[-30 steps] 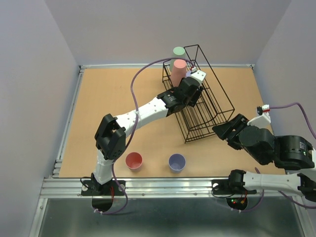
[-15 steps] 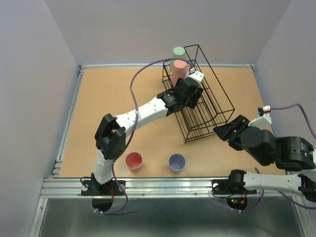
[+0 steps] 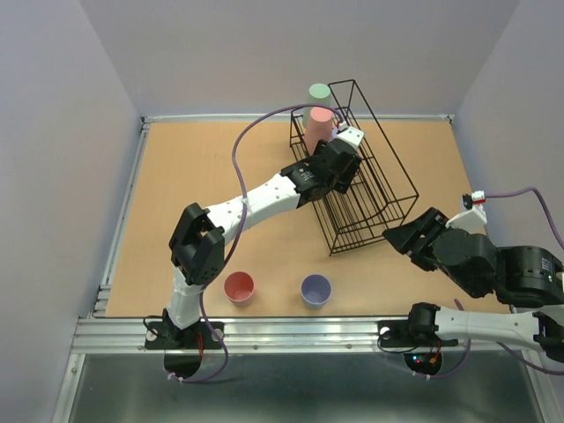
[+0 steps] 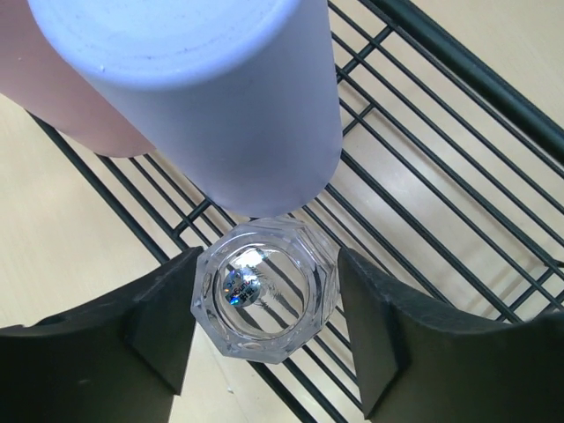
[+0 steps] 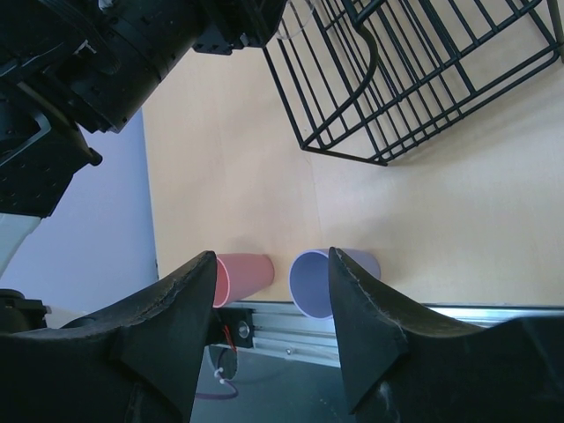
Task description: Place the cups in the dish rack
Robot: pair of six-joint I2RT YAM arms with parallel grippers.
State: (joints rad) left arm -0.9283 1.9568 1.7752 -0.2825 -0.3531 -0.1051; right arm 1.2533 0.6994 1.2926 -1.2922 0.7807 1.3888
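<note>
On rack (image 3: 357, 211) beside lavender cup (image 4: 229, 97), our left gripper (image 4: 264, 308) straddles clear cup (image 4: 264, 286); whether gripping, we cannot tell. Our right gripper (image 5: 271, 257) open, empty.

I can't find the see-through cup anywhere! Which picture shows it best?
The left wrist view. The clear cup sits big in the middle, on the rack wires, inside the left gripper. In the top view the left arm hides it, and the right wrist view doesn't show it clearly.
</note>
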